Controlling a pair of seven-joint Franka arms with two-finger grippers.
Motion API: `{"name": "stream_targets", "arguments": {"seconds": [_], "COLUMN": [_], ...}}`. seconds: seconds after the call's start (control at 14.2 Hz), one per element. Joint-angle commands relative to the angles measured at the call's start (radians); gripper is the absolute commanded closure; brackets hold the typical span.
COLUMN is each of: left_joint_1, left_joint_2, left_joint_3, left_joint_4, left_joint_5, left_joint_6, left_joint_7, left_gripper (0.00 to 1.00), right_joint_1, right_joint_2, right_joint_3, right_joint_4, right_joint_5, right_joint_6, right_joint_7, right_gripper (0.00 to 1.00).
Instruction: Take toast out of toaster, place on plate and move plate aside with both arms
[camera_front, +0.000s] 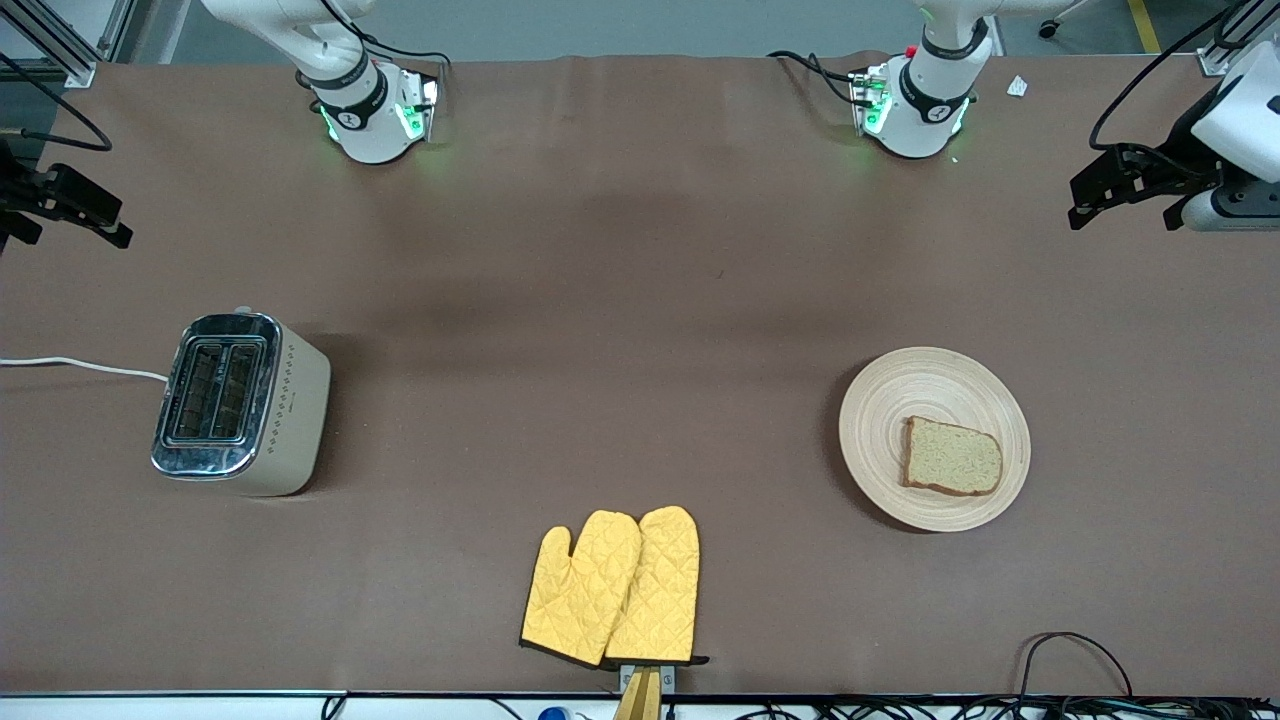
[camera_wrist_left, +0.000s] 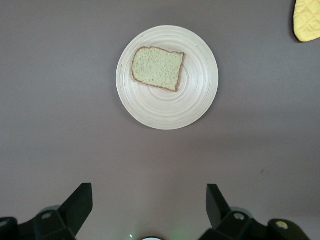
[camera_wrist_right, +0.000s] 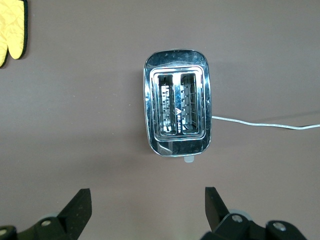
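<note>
Both tools spread wide, empty

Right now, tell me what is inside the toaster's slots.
Both slots of the toaster show only bare wire guides, no bread. Their bottoms are too dark to see. The toast lies on the plate.

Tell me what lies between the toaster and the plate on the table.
Front view: only bare brown table between the toaster and the plate; the yellow oven mitts lie nearer the camera, off that line.
</note>
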Motion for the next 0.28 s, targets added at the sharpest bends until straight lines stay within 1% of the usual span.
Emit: {"name": "stream_targets", "arguments": {"seconds": [0.0,0.21], "left_joint_1": [0.004,-0.002], "left_joint_2": [0.016,0.030], "left_joint_3": [-0.001,-0.001], "left_joint_4": [0.043,0.043], "left_joint_5": [0.001,0.001], "left_joint_6": [-0.001,-0.001], "left_joint_7": [0.010,-0.002], "left_gripper": [0.00,0.00], "right_joint_1": [-0.010,-0.007], "right_joint_2": [0.001,0.004], "right_joint_3": [0.008,0.008], "right_joint_4": [0.011,0.014], "right_joint_5": [-0.010,-0.003], "right_joint_6": [-0.014,-0.010], "right_joint_7": [-0.003,-0.001], "right_gripper": [0.00,0.00]}}
